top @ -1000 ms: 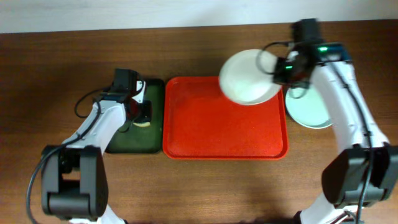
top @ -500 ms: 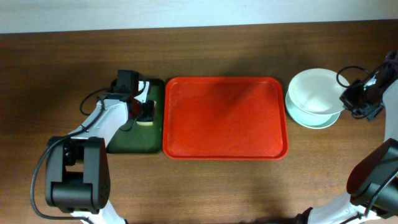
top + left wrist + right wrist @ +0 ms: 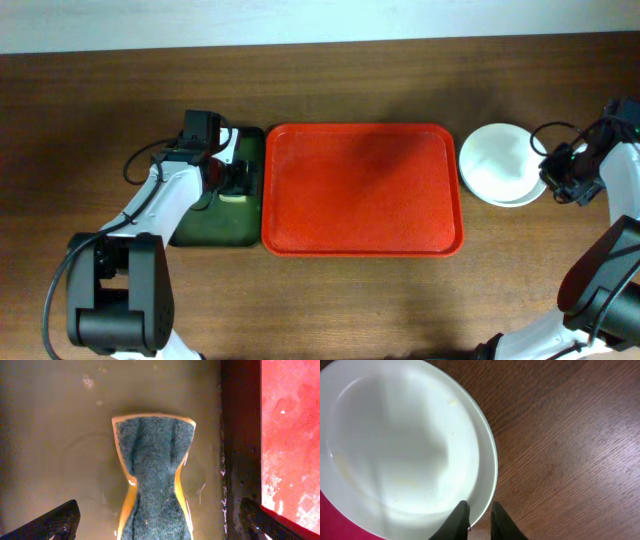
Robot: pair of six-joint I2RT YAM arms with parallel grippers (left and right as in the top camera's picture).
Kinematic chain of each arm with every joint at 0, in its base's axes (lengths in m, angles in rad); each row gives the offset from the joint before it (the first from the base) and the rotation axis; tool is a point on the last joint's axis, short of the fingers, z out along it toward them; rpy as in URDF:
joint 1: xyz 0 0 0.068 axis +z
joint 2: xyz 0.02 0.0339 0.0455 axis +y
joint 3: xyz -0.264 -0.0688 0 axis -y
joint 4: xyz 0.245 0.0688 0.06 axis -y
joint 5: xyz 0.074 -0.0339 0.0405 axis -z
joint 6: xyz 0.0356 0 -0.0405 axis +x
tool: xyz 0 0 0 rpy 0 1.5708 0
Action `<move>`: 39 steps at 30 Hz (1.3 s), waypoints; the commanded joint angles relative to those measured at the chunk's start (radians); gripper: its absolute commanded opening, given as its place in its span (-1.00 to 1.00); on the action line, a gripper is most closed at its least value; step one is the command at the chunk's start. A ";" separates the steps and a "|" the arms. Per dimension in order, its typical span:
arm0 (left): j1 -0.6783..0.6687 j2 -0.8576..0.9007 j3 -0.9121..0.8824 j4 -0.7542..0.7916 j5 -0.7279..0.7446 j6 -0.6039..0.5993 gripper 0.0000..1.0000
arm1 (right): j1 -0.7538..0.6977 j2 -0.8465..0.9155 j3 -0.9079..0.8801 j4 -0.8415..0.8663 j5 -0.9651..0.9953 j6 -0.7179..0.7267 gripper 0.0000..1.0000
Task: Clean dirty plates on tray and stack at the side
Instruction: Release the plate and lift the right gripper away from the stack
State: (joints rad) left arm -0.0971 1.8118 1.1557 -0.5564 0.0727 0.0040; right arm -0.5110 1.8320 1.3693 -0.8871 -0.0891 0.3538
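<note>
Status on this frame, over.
Left gripper open over sponge. Right gripper at white plate rim, grip unclear. Plate stacked beside red tray; tray bare, nothing blocking.

The red tray point(image 3: 362, 190) lay bare, open to reach from above. Stacked plates point(image 3: 497, 162) sat just right of its rim; a sponge point(image 3: 152, 460) occupied the dark green tray point(image 3: 210, 228) on its left.

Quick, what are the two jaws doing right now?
Left gripper: jaws wide open, holding nothing, above the sponge.
Right gripper: jaws nearly together at rim of the white plate; grip cannot be told.
</note>
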 commanded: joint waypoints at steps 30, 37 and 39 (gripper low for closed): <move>0.002 -0.289 0.004 -0.032 0.010 -0.026 0.99 | 0.536 0.000 -0.011 0.058 -0.158 -0.540 0.97; 0.002 -0.289 0.004 -0.032 0.010 -0.026 0.99 | 0.536 0.000 -0.011 0.058 -0.158 -0.540 0.97; 0.002 -0.289 0.004 -0.032 0.010 -0.026 0.99 | 0.536 0.000 -0.011 0.058 -0.158 -0.540 0.97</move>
State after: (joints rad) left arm -0.0971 1.5169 1.1576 -0.5865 0.0727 -0.0406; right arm 0.0204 1.8320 1.3598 -0.8295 -0.2527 -0.1833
